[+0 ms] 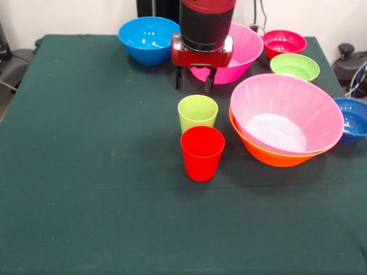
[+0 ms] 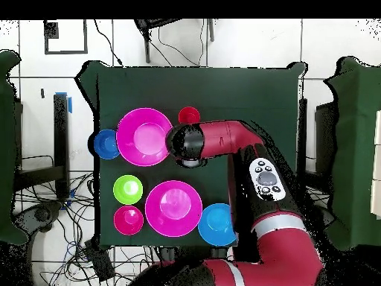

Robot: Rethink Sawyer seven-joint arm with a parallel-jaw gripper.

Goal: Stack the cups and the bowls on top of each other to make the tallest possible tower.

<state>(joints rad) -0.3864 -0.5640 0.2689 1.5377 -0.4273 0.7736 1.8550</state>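
Hovering above and just behind the lime green cup, gripper pointing straight down, fingers parted about a cup's width with nothing between them — passing behind that cup without grasping it, not low enough to touch it. Red cup upright just in front of the green one, nearly touching, rims up, so either could be taken by the rim. Beside them, a big pink bowl nested inside the big orange bowl and sitting about level — probably the start of the tower, widest piece at the bottom for stability. Remaining pieces parked along the far edge of the table, out of the working zone: second big pink bowl partly hidden behind the wrist, light blue bowl, small magenta-red bowl, green bowl, dark blue bowl at the side. Overhead, arm covering the green cup; only the red one showing there. Tower barely begun.
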